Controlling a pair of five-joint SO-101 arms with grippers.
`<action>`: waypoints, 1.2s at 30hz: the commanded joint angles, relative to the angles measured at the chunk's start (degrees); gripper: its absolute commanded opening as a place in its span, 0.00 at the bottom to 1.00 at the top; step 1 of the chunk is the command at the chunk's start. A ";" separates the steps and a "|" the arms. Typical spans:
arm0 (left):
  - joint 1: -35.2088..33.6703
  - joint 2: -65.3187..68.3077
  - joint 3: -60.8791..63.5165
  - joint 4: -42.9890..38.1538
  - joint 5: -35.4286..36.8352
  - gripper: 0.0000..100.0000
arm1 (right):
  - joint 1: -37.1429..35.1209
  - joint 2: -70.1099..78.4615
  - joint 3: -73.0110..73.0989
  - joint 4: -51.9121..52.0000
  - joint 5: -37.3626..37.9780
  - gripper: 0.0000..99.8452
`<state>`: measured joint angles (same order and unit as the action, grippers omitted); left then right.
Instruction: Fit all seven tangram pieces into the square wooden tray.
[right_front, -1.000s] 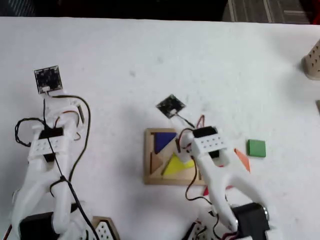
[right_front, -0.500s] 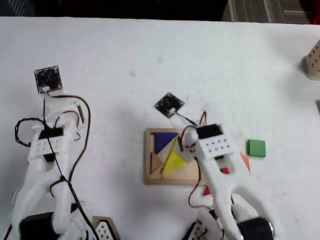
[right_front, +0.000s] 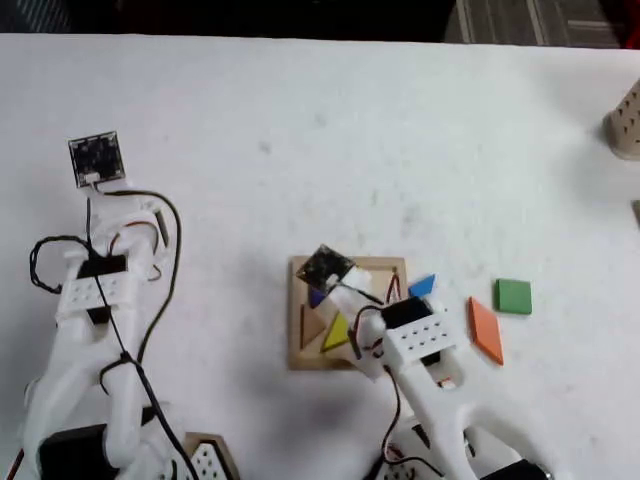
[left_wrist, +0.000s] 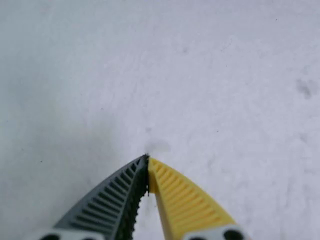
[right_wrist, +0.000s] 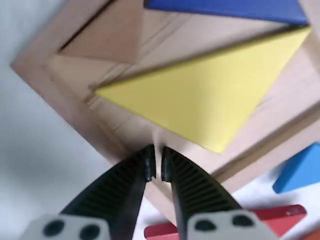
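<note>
The square wooden tray (right_front: 298, 352) lies at the table's middle near the front. Inside it are a yellow triangle (right_wrist: 215, 100), a dark blue triangle (right_wrist: 230, 7) and a wood-coloured triangle (right_wrist: 107, 42). My right gripper (right_wrist: 156, 162) hovers shut over the tray's rim beside the yellow triangle, holding nothing. A light blue piece (right_front: 422, 287), an orange piece (right_front: 485, 330) and a green square (right_front: 513, 296) lie on the table right of the tray. A red piece (right_wrist: 220, 227) lies just outside the rim. My left gripper (left_wrist: 147, 160) is shut over bare white table.
The left arm (right_front: 95, 285) stands well left of the tray. A pegged wooden block (right_front: 627, 125) sits at the table's right edge. Open white table stretches behind the tray.
The right arm has drawn back toward the front edge, bringing its gripper over the tray. The light blue and orange pieces now show fully. The left arm has not moved.
</note>
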<state>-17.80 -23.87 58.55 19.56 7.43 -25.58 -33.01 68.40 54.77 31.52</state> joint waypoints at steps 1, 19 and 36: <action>0.66 -0.13 -0.26 -1.32 -0.62 0.02 | 2.15 -1.27 0.00 -3.21 -0.35 0.04; 0.66 -0.13 -0.18 -1.14 -0.62 0.02 | 14.02 -1.27 -4.40 -8.04 -0.26 0.04; 0.66 -0.13 -0.18 -1.41 -0.62 0.02 | -3.65 -1.36 -16.00 4.35 -21.54 0.04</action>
<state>-17.80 -23.87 58.55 19.56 7.43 -32.00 -33.01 55.30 60.04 10.86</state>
